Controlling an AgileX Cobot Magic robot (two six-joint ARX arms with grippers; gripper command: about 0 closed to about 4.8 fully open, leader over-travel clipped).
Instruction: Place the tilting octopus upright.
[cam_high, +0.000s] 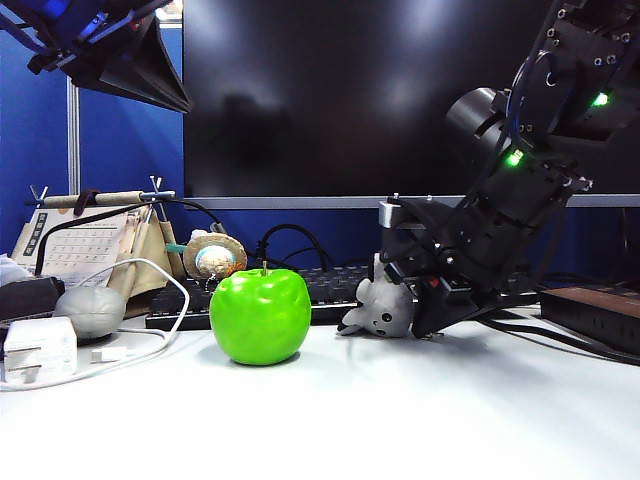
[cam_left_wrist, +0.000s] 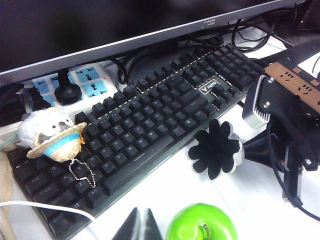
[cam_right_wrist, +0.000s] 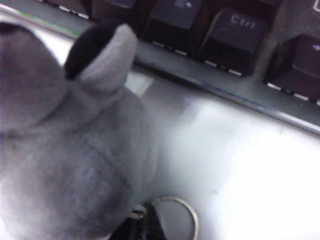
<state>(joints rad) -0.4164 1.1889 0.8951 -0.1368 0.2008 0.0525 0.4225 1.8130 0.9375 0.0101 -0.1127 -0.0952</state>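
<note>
Office desk: black monitor (cam_high: 400, 95) at 12 o'clock, black keyboard (cam_left_wrist: 150, 125) beneath, desk calendar (cam_high: 75, 245) at 9, power strip (cam_left_wrist: 75, 82), white tabletop (cam_high: 400, 410), blue partition (cam_high: 30, 130).

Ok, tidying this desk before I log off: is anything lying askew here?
Yes. The octopus lies tipped on its side before the keyboard, dark tentacle undersides facing the apple. The right gripper is shut at it; the left gripper hangs shut above the apple.

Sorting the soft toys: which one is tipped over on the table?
The grey octopus by the right gripper, its dark tentacle undersides facing sideways. The hatted toy sits on the keyboard.
</note>
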